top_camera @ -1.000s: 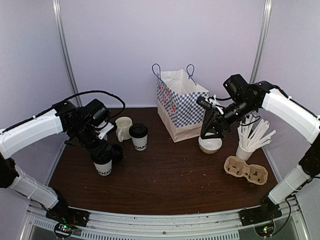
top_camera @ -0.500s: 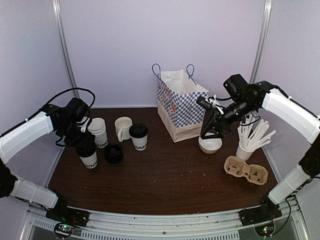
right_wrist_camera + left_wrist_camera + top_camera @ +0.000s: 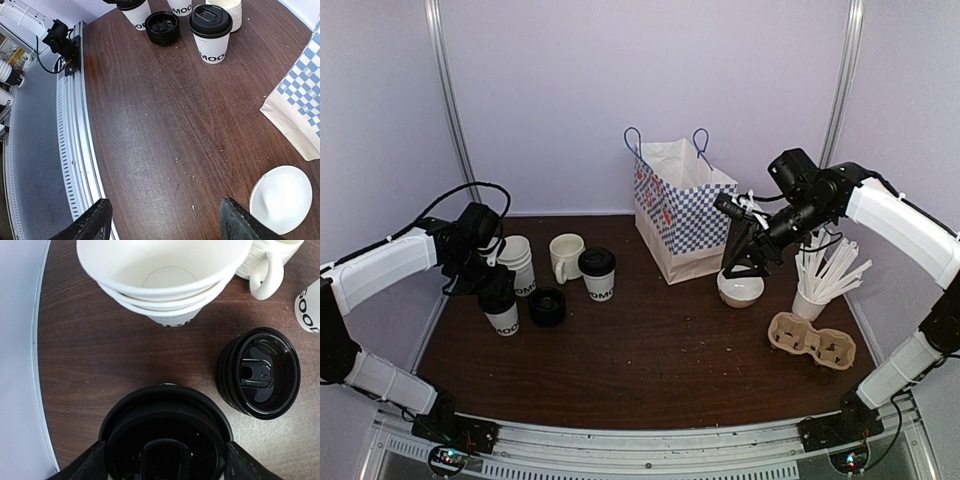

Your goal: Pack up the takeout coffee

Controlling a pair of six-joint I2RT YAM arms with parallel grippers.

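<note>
Dark brown wood covers the desk [image 3: 650, 370], hemmed in by pale lilac walls. At its left end we see the takeout coffee [image 3: 505, 320], just beside a stack of black lids [image 3: 547, 306] and in front of a stack of empty paper cups [image 3: 518, 262]. The left gripper [image 3: 500, 300] is clasped on it from above, one finger on each side just beneath the lid rim. We read this high side hold as a way to carry the cup without tipping it or pressing on the lid.

The cup is upright: long axis vertical, black lid up, narrow base down. We cannot tell whether the base touches the wood or sits just above it. Its lettering faces the near edge. A second lidded cup [image 3: 597, 272] stands next to the cream mug [image 3: 565, 255].

At the back centre the checked paper bag [image 3: 682, 215] stands with its mouth open upward, well apart from the held cup, so we judge it would take the cup from above. The right gripper [image 3: 742, 265] hangs released over the white bowl [image 3: 740, 292], holding nothing. It is close to the bag, perhaps placed there to steady it.
</note>
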